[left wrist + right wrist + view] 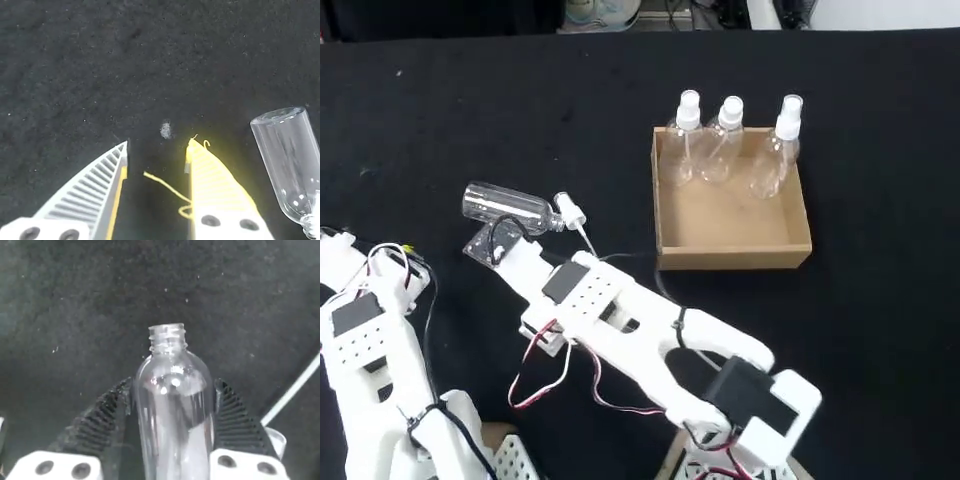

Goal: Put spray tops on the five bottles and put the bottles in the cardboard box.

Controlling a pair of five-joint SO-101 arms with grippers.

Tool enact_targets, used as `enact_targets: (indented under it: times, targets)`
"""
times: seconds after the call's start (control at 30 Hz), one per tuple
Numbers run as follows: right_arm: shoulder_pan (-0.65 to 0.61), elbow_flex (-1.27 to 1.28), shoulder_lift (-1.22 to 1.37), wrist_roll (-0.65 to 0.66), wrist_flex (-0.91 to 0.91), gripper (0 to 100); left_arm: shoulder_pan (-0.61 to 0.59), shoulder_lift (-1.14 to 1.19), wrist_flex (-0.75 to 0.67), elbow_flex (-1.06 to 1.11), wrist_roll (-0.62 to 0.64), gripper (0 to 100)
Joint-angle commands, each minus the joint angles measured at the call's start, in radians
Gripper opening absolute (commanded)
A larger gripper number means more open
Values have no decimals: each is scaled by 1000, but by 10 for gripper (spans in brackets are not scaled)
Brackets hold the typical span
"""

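Bottle [510, 207] lies on its side, long axis left-right, bare neck pointing right toward the spray top [569, 210]. Right gripper [172, 387] is open around another bottle. Left gripper [157, 145] gapes, empty.

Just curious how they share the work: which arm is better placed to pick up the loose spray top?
Probably left: the left gripper is open and empty, while the right gripper is open around a bottle.

I count three bottles with spray tops [730, 140], two uncapped bottles [508, 206], one loose spray top [570, 211] and one cardboard box [735, 255].
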Motion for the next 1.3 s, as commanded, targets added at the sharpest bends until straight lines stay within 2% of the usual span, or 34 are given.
enact_targets:
  times: [0.0,0.1,0.27,0.47,0.67,0.9,1.07,1.17,1.27]
  targets:
    - [11,-5,48,-2,-48,194,-12,-20,-9,-64,8,188]
    - [11,-4,62,34,-69,181,-12,-20,-9,-64,8,188]
    - [40,-18,53,77,-40,15,-12,-20,-9,-64,8,188]
    - [160,-59,-133,81,127,18,-12,-20,-9,-64,8,188]
    - [219,-65,-430,74,296,18,-4,-20,-9,-64,8,188]
    - [376,-38,-719,74,359,18,-1,-20,-9,-64,8,188]
    - [597,-68,-914,77,440,18,-1,-20,-9,-64,8,188]
    - [829,-73,-1027,81,439,19,4,-20,-11,-64,8,188]
    - [1083,-31,-1095,81,351,22,28,-20,-9,-64,5,188]
